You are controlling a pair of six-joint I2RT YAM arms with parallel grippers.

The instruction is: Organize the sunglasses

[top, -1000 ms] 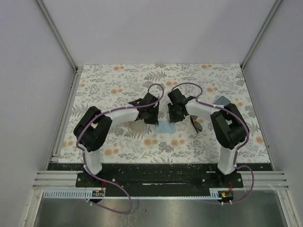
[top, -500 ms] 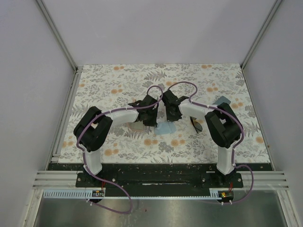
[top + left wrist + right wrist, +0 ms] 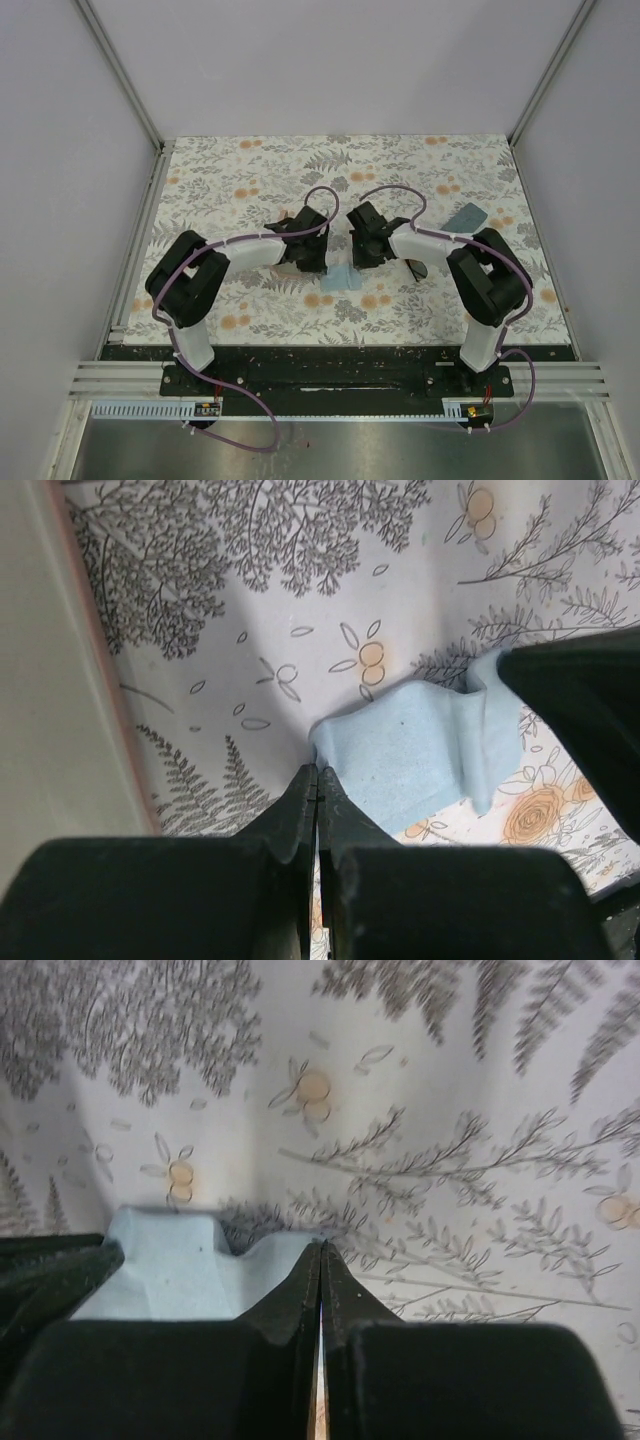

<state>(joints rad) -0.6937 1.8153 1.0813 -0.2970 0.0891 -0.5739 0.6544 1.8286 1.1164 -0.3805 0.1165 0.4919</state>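
Observation:
A light blue cloth [image 3: 340, 279] lies at mid table between my two grippers. My left gripper [image 3: 314, 262] is shut on one corner of it [image 3: 400, 755], its tips [image 3: 317, 770] pinched together. My right gripper [image 3: 362, 256] is shut on another corner of the cloth [image 3: 190, 1265], its tips [image 3: 322, 1246] closed too. The cloth sags in a fold between the two grips. The dark-lensed sunglasses [image 3: 415, 267] lie on the table just on the near side of my right forearm. The pale-framed pair is out of sight.
A blue-grey case [image 3: 467, 214] lies at the right rear of the floral table cover [image 3: 240, 180]. A pale surface with a pink edge [image 3: 60, 680] stands close at the left of my left gripper. Grey walls ring the table.
Both grippers have shifted a little toward the near edge, and the cloth has moved slightly left and nearer with them.

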